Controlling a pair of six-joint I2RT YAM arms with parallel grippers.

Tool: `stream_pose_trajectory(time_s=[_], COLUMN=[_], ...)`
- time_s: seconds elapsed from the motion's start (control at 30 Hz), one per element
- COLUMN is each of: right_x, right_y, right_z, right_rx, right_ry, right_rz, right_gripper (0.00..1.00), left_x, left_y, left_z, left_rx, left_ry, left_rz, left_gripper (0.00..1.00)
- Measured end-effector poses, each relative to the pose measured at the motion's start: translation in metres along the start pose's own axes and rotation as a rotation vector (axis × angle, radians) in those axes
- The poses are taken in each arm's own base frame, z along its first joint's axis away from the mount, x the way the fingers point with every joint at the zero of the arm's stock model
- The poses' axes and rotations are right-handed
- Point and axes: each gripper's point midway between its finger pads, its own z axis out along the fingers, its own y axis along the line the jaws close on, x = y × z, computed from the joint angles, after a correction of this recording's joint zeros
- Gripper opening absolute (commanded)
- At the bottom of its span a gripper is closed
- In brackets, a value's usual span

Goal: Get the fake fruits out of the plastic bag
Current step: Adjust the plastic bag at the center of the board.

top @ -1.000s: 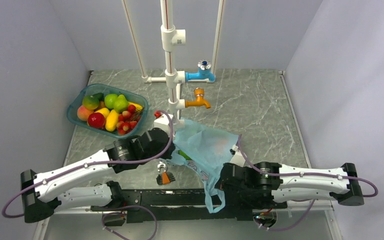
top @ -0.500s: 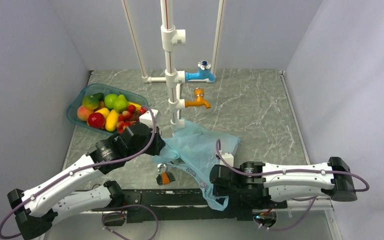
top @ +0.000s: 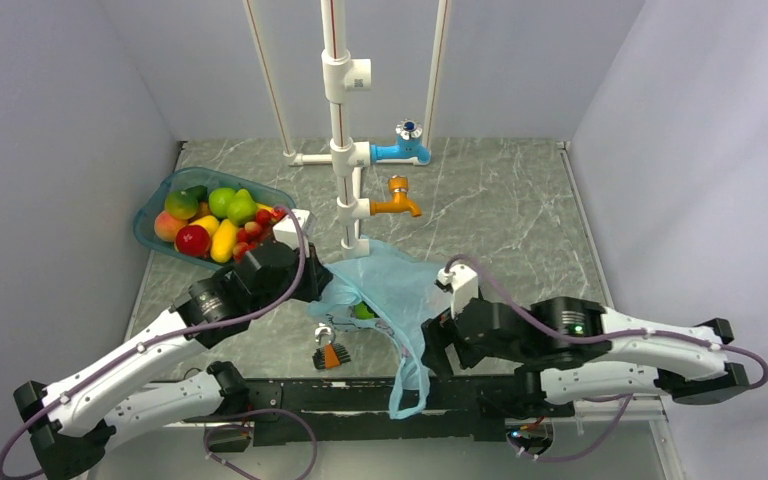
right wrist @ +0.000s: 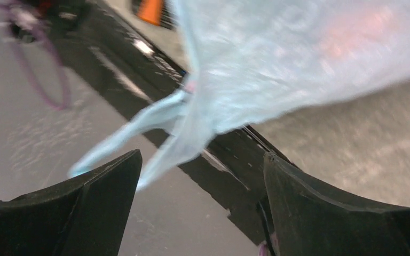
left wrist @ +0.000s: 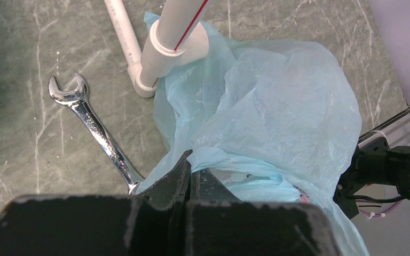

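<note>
The light-blue plastic bag lies crumpled at the foot of the white pipe stand, one loop handle trailing over the table's front edge. My left gripper is shut on the bag's left rim; in the left wrist view its jaws pinch a fold of the bag. A round green fruit shows in the bag's mouth. An orange tint glows through the plastic, blurred. My right gripper stands open beside the handle, with nothing between its fingers. The other fruits are hidden.
A teal basket of other fruit stands at the back left. The white pipe stand carries a blue tap and an orange tap. A steel wrench lies left of the bag.
My right gripper has opened, let go of the bag's handle and risen. My left gripper, still shut on the rim, has barely moved.
</note>
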Motion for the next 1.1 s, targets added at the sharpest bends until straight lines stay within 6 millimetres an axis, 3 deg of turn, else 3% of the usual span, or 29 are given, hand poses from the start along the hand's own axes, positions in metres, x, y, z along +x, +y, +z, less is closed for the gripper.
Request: stream_pose_trajectory(time_s=[0.07, 0.17, 0.23, 0.3, 0.4, 0.53, 0.63, 0.83, 1.1], right_x=[-0.013, -0.034, -0.042, -0.049, -0.051, -0.047, -0.051, -0.075, -0.061], right_y=[0.014, 0.049, 0.069, 0.088, 0.105, 0.087, 0.063, 0.033, -0.033], right_z=[-0.008, -0.013, 0.0, 0.021, 0.067, 0.116, 0.139, 0.143, 0.169], right_rx=[-0.094, -0.249, -0.286, -0.293, -0.254, -0.107, 0.045, 0.24, 0.431], right_ry=[-0.05, -0.127, -0.14, -0.14, -0.138, -0.174, -0.221, -0.361, -0.393], right_rz=[-0.056, -0.175, -0.259, -0.332, -0.434, -0.528, -0.562, -0.536, -0.428], right_gripper=[0.72, 0.34, 0.23, 0.17, 0.0, 0.0, 0.0, 0.0, 0.0], left_x=[0.001, 0.002, 0.002, 0.003, 0.004, 0.0, -0.003, -0.003, -0.006], left_y=[0.0, 0.0, -0.001, -0.003, -0.006, -0.009, -0.013, -0.017, -0.017], left_z=[0.002, 0.005, 0.006, 0.007, 0.007, 0.004, 0.002, 0.001, 0.001], left_rx=[-0.004, -0.005, -0.002, 0.007, 0.018, 0.039, 0.059, 0.075, 0.077], left_ry=[0.007, 0.011, 0.013, 0.019, 0.023, 0.01, -0.002, 0.002, -0.019], left_rz=[0.002, 0.003, 0.003, 0.003, 0.002, -0.004, -0.011, -0.031, -0.052], left_gripper=[0.0, 0.0, 0.0, 0.0, 0.0, 0.0, 0.0, 0.0, 0.0])
